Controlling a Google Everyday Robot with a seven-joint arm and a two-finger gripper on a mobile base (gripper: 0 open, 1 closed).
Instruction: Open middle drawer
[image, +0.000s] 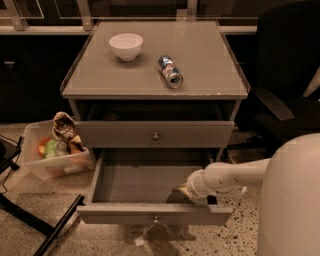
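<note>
middle drawer (125, 214) stands pulled out below the top drawer (115, 135); gripper (184, 191) sits inside its front right corner; it is partly open and closing, its hold cannot be told

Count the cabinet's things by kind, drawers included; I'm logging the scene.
bowl: 1, on the top
can: 1, lying on the top
drawers showing: 2, the upper drawer and the middle drawer, which is pulled out
end effector: 1, inside the middle drawer, front right
Total: 5
</note>
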